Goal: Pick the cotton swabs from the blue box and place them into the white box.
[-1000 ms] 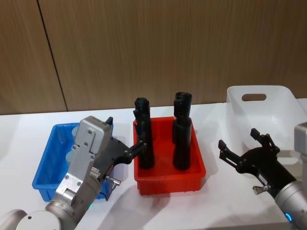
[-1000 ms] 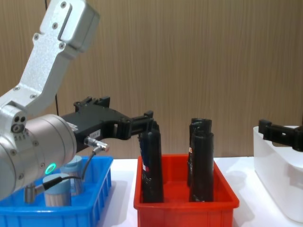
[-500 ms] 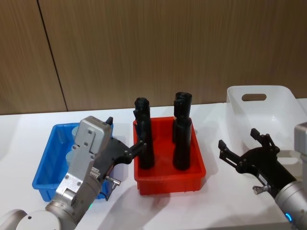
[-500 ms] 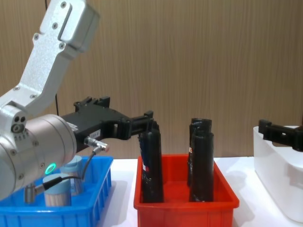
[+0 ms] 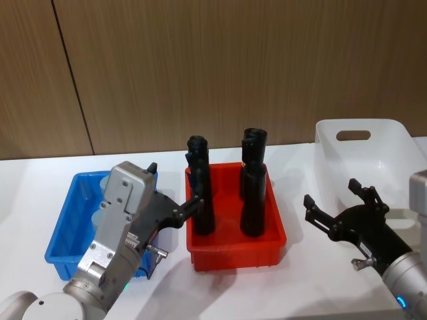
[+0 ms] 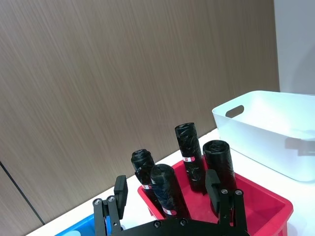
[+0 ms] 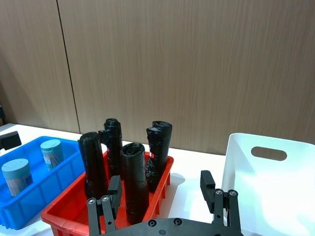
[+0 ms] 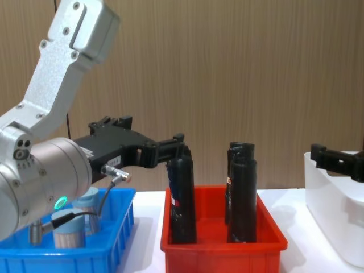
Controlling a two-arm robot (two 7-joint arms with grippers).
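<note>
Two tubs of cotton swabs [image 7: 51, 153] upright in the blue box [image 5: 65, 233], low under the left gripper's [image 5: 174, 186] wrist, behind its fingertips. Probably light, rigid clear plastic with a smooth wall, so likely slippery. Best taken from above, across the round body just under the lid. Would avoid pinching the lid alone; might pop off. Left gripper spread apart, empty, pointing past the blue box rim toward the red bin [image 5: 233, 252]. Looks to need pulling back and tilting down before reaching a tub. Black tubes [image 5: 201, 200] right at its fingertips, nearest one just beside the forward finger: knock-over risk on any swing. Red bin and tubes between left gripper and white box [image 5: 390, 152], so carry high. Right gripper [image 5: 331, 193] spread apart, empty, hovering just beside the white box's near corner, possibly in the drop path.
</note>
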